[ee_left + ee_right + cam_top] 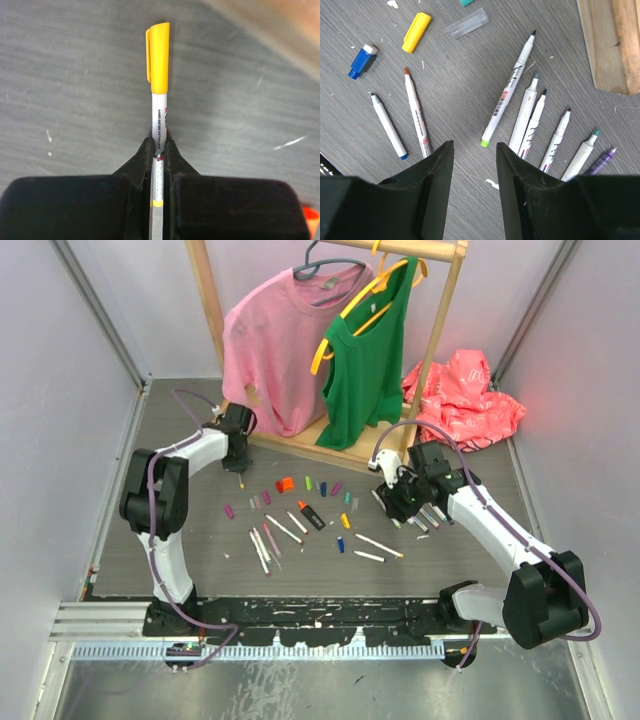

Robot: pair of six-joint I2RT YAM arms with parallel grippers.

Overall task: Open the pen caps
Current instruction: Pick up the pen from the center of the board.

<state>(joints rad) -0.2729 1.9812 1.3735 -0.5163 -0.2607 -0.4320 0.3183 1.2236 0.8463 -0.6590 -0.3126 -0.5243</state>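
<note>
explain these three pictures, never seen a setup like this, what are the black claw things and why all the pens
This is a robot with two arms bolted to a grey table. The wide picture comes from a camera above and behind them. The other two come from cameras on the wrists, so the black shapes there are each arm's own pincer. The left pincer is shut on a white marker with its yellow cap on. The right pincer is open and empty, above a row of uncapped markers. Loose caps and other markers lie between the arms. Behind stands a wooden rack with a pink shirt and a green top.
</note>
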